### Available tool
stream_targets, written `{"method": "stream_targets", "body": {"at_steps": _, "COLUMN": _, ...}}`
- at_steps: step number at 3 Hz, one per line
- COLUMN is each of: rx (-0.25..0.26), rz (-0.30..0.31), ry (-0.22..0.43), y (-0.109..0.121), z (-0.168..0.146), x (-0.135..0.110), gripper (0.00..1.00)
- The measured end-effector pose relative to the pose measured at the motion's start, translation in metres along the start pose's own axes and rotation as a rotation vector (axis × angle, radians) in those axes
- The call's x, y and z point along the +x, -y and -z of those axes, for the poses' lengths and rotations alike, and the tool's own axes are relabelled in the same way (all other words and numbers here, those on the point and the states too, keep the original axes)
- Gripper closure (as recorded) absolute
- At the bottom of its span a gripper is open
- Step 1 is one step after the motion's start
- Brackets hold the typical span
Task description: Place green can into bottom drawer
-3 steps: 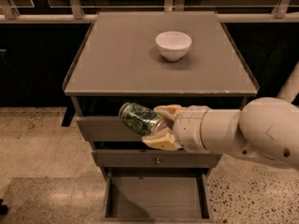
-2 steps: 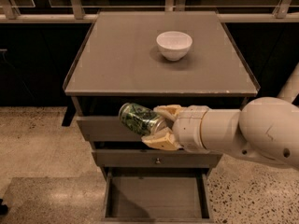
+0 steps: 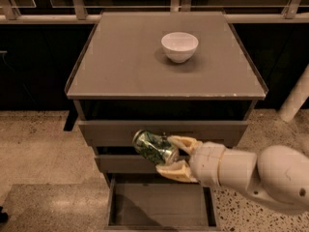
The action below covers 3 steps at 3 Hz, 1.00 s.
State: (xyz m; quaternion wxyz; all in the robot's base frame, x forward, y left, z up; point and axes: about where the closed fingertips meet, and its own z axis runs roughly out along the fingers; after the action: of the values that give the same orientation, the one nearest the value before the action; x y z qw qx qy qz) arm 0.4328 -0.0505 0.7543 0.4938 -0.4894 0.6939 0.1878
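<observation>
The green can (image 3: 154,147), with a dark-green and white leafy print and a silver end, lies tilted on its side in my gripper (image 3: 175,156). The gripper's cream fingers (image 3: 183,143) are shut on the can from above and below. I hold it in the air in front of the two upper drawers, above the bottom drawer (image 3: 161,204). The bottom drawer is pulled open, a shallow tray with a plank floor, and nothing shows in it. My white arm (image 3: 256,175) reaches in from the lower right.
A white bowl (image 3: 179,46) stands on the grey cabinet top (image 3: 120,66). The upper drawers (image 3: 111,132) are closed. Speckled floor (image 3: 38,149) lies to the left and a white post (image 3: 297,98) stands at the right. A railing runs behind the cabinet.
The gripper and can have moved slightly downward and to the right, toward the open bottom drawer. The rest has not moved.
</observation>
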Motion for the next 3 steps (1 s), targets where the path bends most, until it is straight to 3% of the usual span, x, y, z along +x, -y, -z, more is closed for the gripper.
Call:
{"method": "stream_targets", "body": {"at_steps": 1, "rx": 0.009, "rz": -0.05, "ry": 0.083, "y": -0.014, "z": -0.006, "x": 0.054, "gripper": 1.0}}
{"method": "stream_targets", "body": {"at_steps": 2, "rx": -0.006, "rz": -0.161, "ry": 0.144, "y": -0.023, "z": -0.021, "x": 0.112, "gripper": 1.0}}
{"method": "stream_targets", "body": {"at_steps": 3, "rx": -0.008, "rz": -0.253, "ry": 0.146, "y": -0.028, "z": -0.032, "x": 0.155, "gripper": 1.0}}
